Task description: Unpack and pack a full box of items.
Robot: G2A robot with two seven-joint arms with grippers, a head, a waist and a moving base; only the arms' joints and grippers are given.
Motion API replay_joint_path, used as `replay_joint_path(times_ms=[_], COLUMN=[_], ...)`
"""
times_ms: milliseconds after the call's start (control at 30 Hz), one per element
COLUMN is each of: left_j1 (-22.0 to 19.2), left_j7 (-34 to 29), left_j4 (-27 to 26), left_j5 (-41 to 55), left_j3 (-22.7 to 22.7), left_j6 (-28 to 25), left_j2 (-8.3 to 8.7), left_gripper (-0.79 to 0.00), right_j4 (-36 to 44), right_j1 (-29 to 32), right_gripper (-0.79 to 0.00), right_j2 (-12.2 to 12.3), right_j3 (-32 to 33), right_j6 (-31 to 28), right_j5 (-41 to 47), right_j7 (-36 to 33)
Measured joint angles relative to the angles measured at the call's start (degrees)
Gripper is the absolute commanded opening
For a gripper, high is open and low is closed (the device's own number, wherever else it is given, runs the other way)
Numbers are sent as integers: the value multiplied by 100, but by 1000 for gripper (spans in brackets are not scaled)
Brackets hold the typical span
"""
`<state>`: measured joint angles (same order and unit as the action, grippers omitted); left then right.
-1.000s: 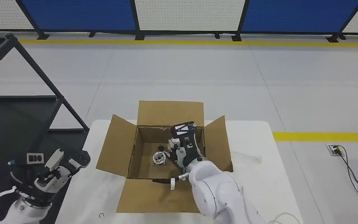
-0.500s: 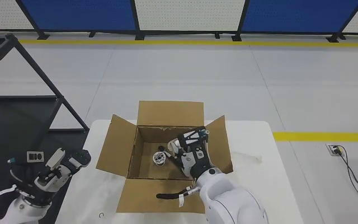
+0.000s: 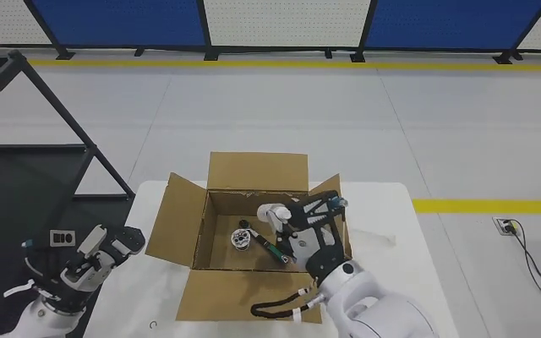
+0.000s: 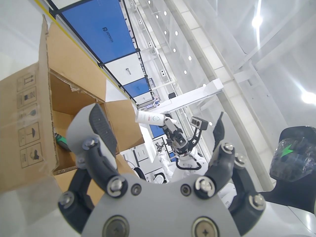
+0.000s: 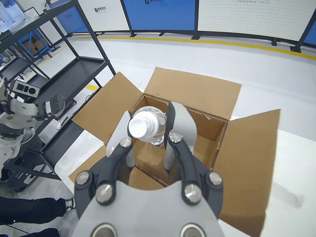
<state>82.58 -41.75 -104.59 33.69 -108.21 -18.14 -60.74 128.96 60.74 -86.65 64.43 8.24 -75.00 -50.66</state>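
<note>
Above the open box [image 3: 258, 171], right tool [image 5: 149, 110] clenched on a bottle [image 5: 143, 127], green-handled tool inside, left tool [image 4: 158, 114] released beside the bench [image 3: 380, 253] edge.

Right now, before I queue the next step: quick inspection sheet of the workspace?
Surface: white table, box sits mid-table.
Job's things: cardboard box, four flaps open; inside, a small round part and a green-handled tool; clear bottle with white cap held above the opening.
Clutter: one small ring-like thing near the table's front edge, too small to identify.
Grippers: right gripper shut on the bottle; left gripper open, empty, left of the box.
Cables: socket with cable on the floor to the right.
Surroundings: black rack left; blue and white partitions behind.
</note>
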Motion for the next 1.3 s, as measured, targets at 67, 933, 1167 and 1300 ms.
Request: replay_joint_path(times_ms=[67,933,1167,1300], left_j1=[-13,-251,-250,-250], left_j7=[-5,61,60,60], left_j4=[19,127,126,126], left_j5=[11,-110,-110,-110], left_j3=[-9,344,344,344], left_j6=[3,141,142,142], left_j2=[2,1,2,2], left_gripper=[0,0,0,0], right_j4=[359,569,569,569], right_j1=[227,1880,1876,1876], right_gripper=[-785,-785,-785,-785], right_j2=[43,378,377,377], right_j3=[280,4199,4189,4189], right_j6=[-130,-975,-974,-974], right_j5=[-12,1295,1296,1296], right_j7=[-159,-399,-382,-382])
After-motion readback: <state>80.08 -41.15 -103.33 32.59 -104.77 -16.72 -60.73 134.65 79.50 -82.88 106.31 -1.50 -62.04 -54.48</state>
